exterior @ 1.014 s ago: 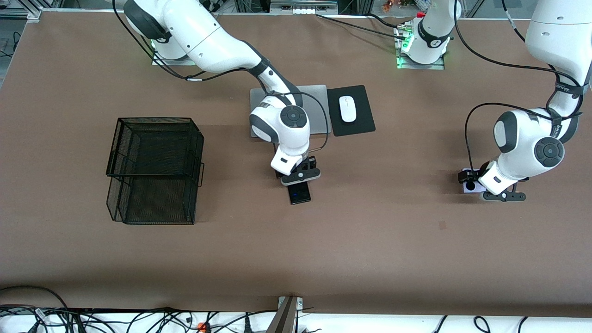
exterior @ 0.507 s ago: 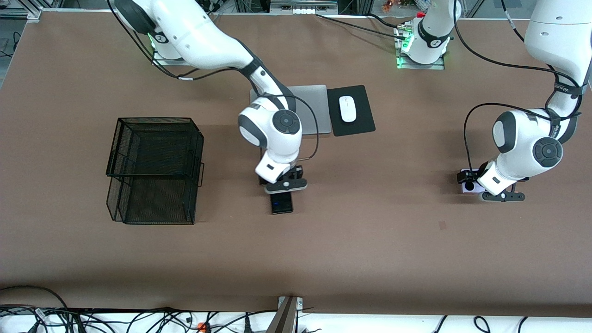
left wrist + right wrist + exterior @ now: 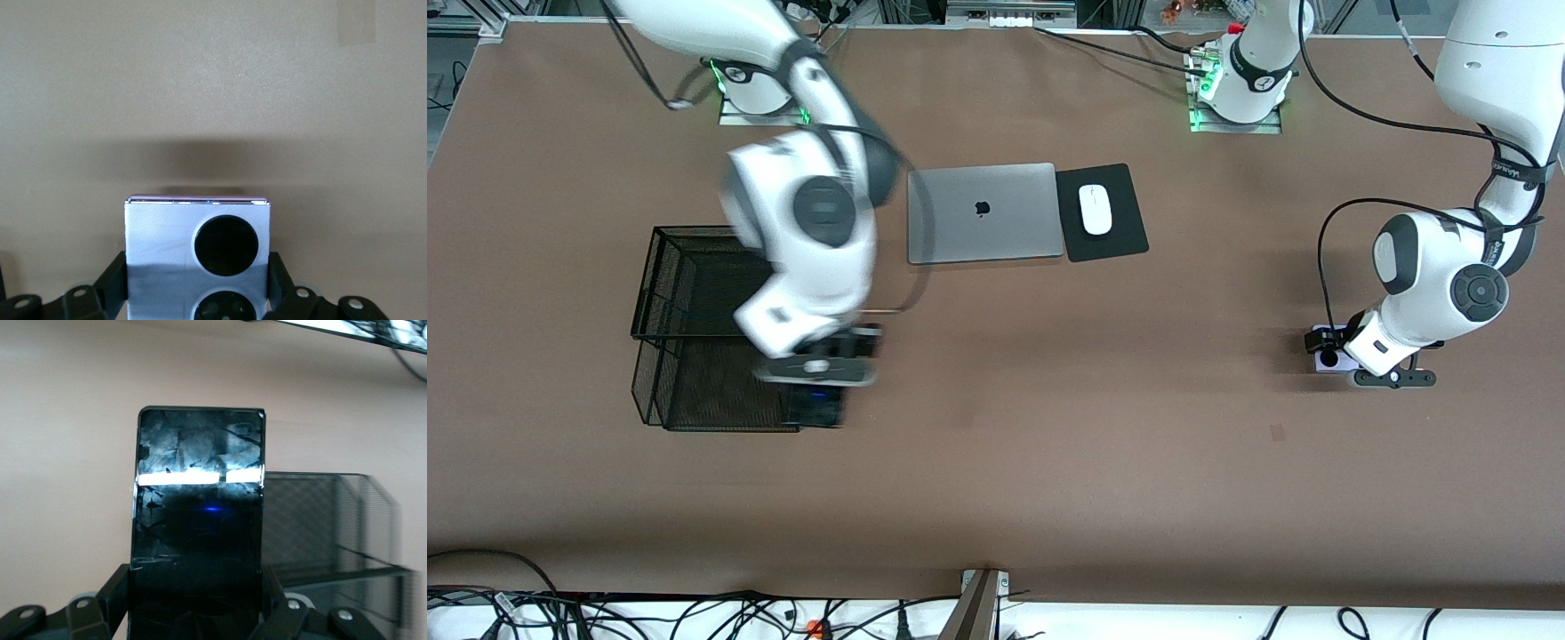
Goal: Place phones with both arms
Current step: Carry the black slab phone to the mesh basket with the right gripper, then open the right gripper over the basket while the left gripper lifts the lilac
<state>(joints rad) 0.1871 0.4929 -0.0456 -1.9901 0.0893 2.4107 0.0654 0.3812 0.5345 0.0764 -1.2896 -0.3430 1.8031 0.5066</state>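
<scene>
Your right gripper (image 3: 815,378) clamps the black phone (image 3: 199,520) flat, beside the mesh basket (image 3: 694,267). Your left gripper (image 3: 1352,360) pinches the lilac phone (image 3: 197,257) low over the table (image 3: 1138,444).

The long slim black phone (image 3: 198,520), its glossy face showing a small blue light, was clamped in the right gripper (image 3: 815,369) over the table beside the mesh basket (image 3: 694,293), while the lilac phone (image 3: 198,257) with black circles sat gripped by the left gripper (image 3: 1325,351) toward the left arm's end.
</scene>
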